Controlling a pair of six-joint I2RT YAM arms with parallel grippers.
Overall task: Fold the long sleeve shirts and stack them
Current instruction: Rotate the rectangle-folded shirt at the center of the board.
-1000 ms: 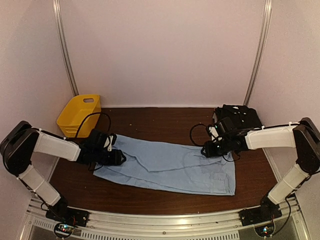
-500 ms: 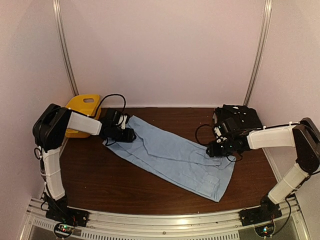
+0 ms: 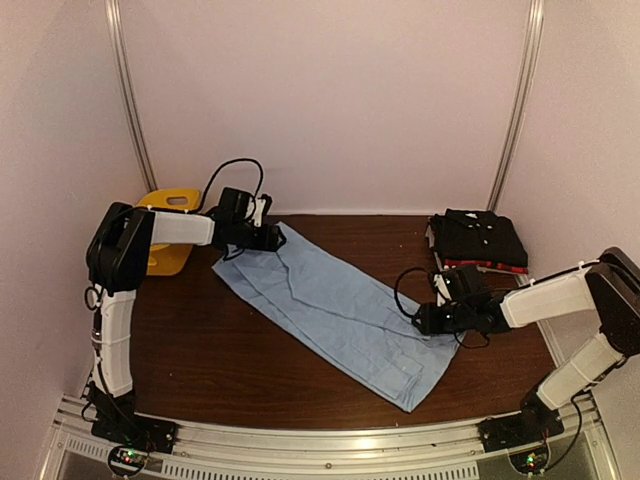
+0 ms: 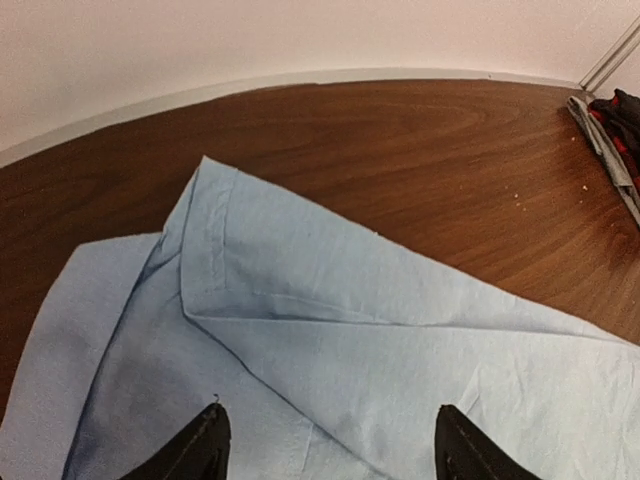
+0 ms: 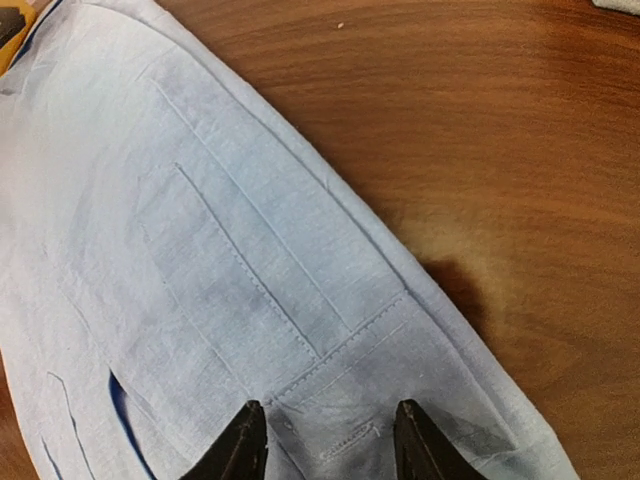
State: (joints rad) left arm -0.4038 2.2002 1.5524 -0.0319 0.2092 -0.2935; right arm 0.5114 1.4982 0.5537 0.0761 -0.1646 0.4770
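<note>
While the light blue shirt [image 3: 340,310] is lying diagonally across the table [image 3: 220,360], its far-left end is beneath the open left gripper [image 3: 272,238]. Its opposite edge is beneath the parted fingers of the right gripper [image 3: 424,320], beside the folded black shirt [image 3: 478,238].

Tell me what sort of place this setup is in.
Probably a lab test cell, not a home: a brown tabletop boxed in by plain pale wall panels, with two arms bolted to a metal rail at the near edge, working a light blue shirt.
</note>
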